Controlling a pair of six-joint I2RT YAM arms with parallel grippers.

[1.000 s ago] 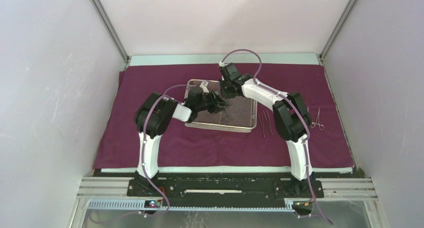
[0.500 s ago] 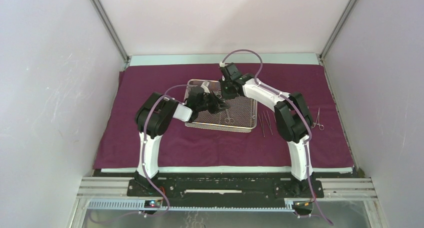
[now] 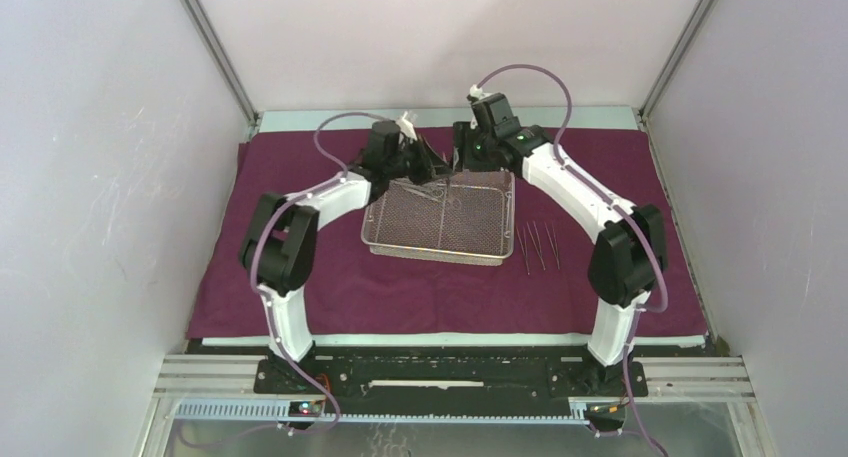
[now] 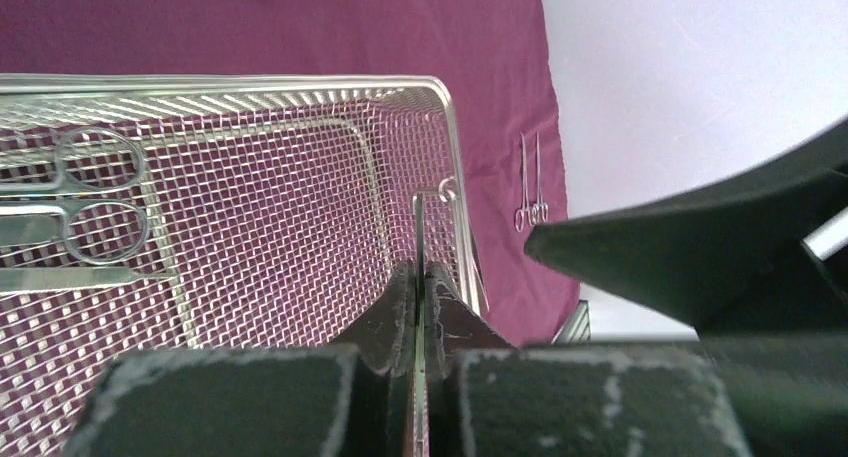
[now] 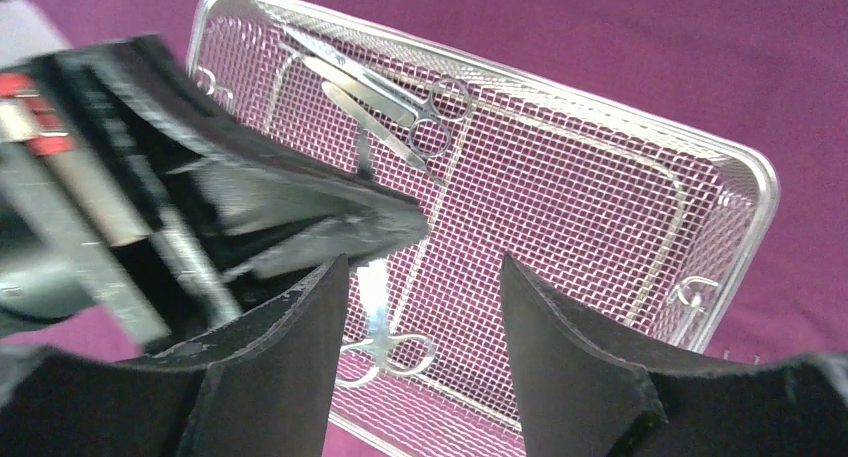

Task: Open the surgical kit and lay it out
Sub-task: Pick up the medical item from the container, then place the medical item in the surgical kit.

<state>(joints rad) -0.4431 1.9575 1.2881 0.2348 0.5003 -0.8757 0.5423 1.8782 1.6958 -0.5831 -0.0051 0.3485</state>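
Note:
The maroon cloth point(image 3: 300, 277) lies spread flat with the wire-mesh tray point(image 3: 440, 258) on its middle. Above the tray's far edge my left gripper point(image 3: 432, 169) point(image 4: 418, 277) is shut on thin steel scissors point(image 5: 385, 349), which hang blade-up with their ring handles down over the mesh. Facing it, my right gripper point(image 3: 458, 162) point(image 5: 420, 267) stands open just to the right of those scissors without touching them. Another ring-handled pair point(image 5: 432, 117) point(image 4: 95, 192) and tweezers point(image 5: 365, 122) lie in a tray corner. More tweezers point(image 3: 535, 247) rest on the cloth to the tray's right.
Ring-handled forceps point(image 4: 530, 182) lie on the cloth beyond the tray's right rim point(image 4: 455, 177). Grey walls close in the cloth on the left, right and back. The right arm's elbow point(image 3: 625, 257) hangs over the cloth's right side.
Both grippers rose and moved from the tray's middle to its far edge. The left gripper shut on the scissors; the right gripper opened and let them go.

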